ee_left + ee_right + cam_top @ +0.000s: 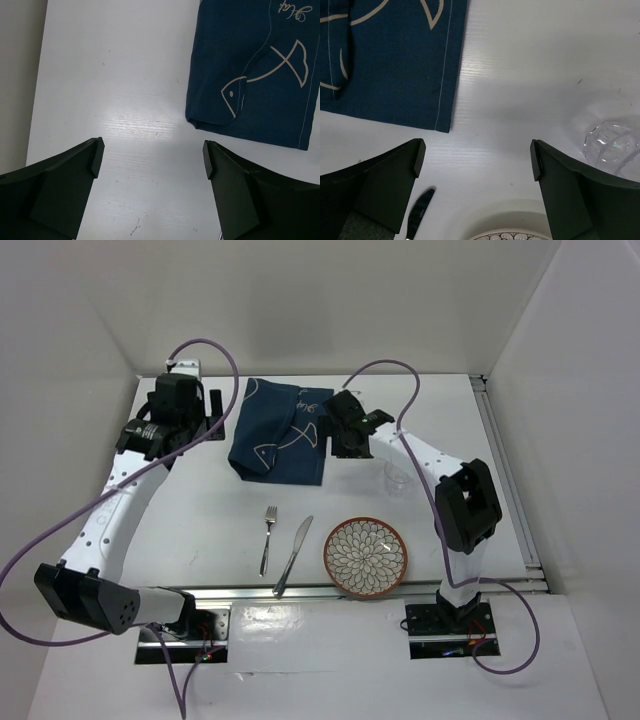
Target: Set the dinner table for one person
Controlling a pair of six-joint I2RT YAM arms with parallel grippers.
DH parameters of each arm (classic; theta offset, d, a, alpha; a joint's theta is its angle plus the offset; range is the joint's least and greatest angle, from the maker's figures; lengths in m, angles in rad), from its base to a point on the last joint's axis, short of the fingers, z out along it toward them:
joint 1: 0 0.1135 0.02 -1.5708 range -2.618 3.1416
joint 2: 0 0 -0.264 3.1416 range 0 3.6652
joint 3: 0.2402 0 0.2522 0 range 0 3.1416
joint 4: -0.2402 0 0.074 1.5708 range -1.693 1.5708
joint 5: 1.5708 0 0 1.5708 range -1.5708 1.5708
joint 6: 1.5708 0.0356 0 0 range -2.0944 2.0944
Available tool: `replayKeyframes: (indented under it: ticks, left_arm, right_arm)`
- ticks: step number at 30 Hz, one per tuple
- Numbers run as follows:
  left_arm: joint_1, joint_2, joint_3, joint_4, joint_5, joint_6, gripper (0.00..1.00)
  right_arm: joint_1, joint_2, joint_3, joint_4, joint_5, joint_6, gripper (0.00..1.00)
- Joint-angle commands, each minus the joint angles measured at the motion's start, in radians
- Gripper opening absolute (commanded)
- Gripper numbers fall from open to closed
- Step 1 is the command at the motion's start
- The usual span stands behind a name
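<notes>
left gripper (152,156) released, empty, just left of mat (280,435) | mat rumpled, far-centre on table (200,500), which spans the view | fork (268,540), knife (293,558) near | right gripper (477,159) released beside mat's right edge | plate (365,556) near | judged: pinch both near corners, pull flat evenly

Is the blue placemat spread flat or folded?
Folded. The placemat has a layer doubled over along one side, and its crease cuts across the fish outline.

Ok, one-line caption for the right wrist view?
Open right hand over the white dinner table: navy placemat upper left, clear glass right, knife tip and plate rim below.
</notes>
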Motion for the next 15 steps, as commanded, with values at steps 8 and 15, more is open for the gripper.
replayKeyframes:
  ticks: [8,15]
  left_arm:
    - [-0.069,0.068,-0.030,-0.024,0.003,-0.104,1.00]
    - [-0.069,0.050,-0.240,0.141,0.243,-0.290,0.31]
  right_arm:
    - [0.030,-0.135,-0.141,0.125,-0.083,0.019,0.99]
    - [0.041,-0.281,-0.336,0.202,-0.143,0.030,0.99]
